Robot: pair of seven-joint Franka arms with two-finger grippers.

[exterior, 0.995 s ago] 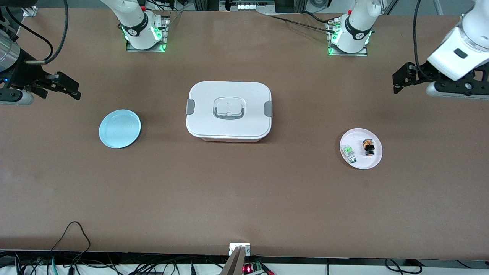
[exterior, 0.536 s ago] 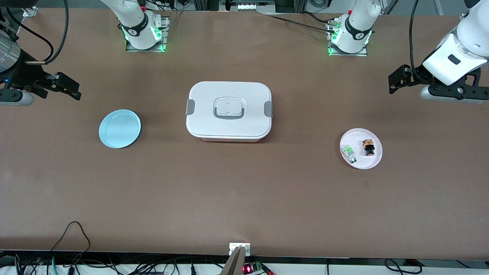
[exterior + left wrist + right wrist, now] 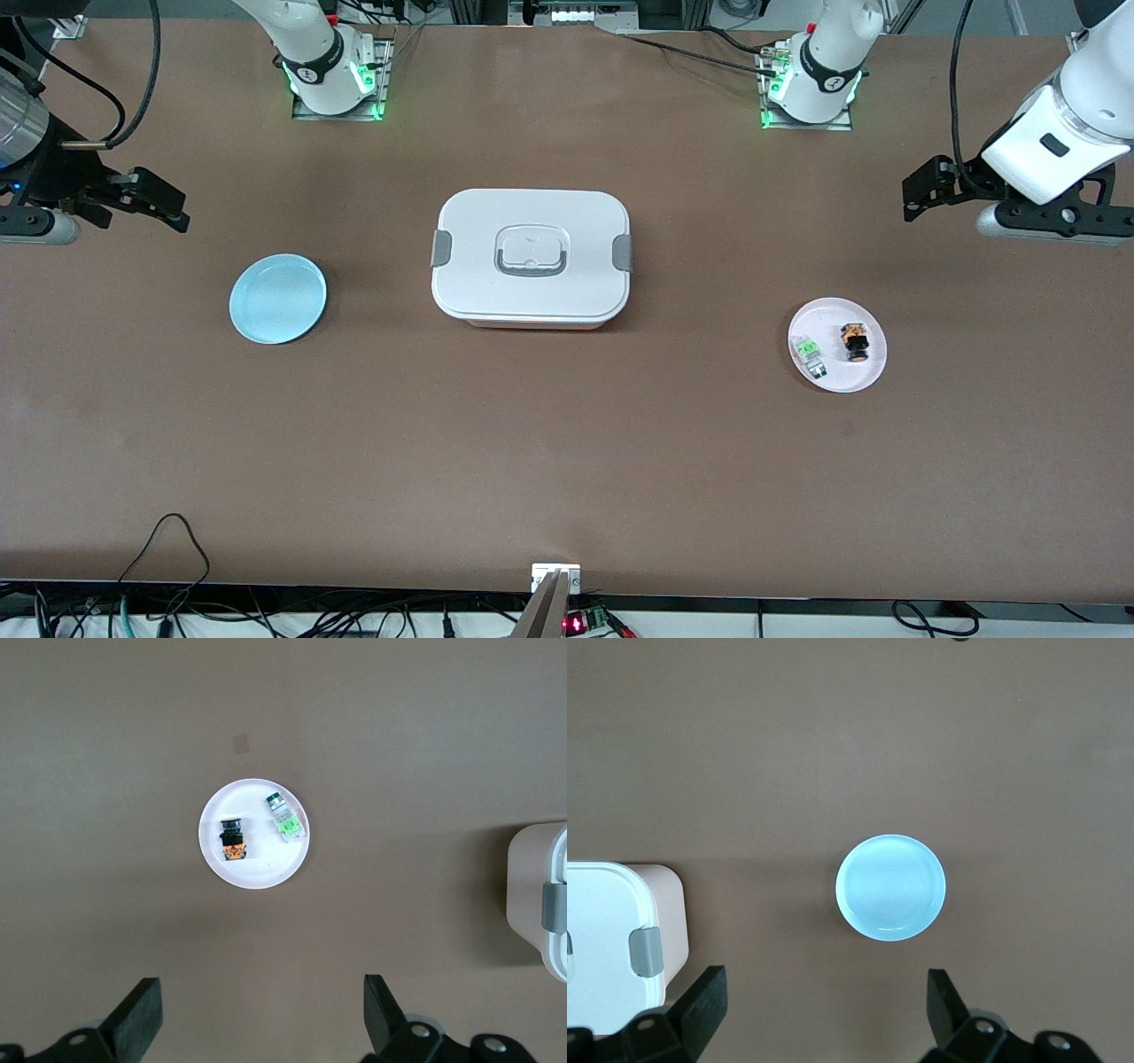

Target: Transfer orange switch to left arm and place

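The orange switch (image 3: 855,341) lies on a small white plate (image 3: 873,372) toward the left arm's end of the table. In the left wrist view the orange switch (image 3: 233,839) sits on the same white plate (image 3: 257,879). My left gripper (image 3: 914,197) hangs open and empty over bare table beside that plate, its fingertips wide apart in its own view, left gripper (image 3: 261,1001). The white lidded box (image 3: 532,257) stands mid-table. My right gripper (image 3: 175,209) waits open and empty over bare table at the right arm's end, right gripper (image 3: 824,988).
A green-and-clear component (image 3: 809,353) shares the white plate. A light blue plate (image 3: 278,298) lies between the box and the right arm's end. The box's corner (image 3: 540,904) shows in the left wrist view. Cables (image 3: 168,567) run along the table's front edge.
The left arm has shifted its gripper slightly toward the table's middle and lower in the front view. The right arm, box, plates and switch have not moved.
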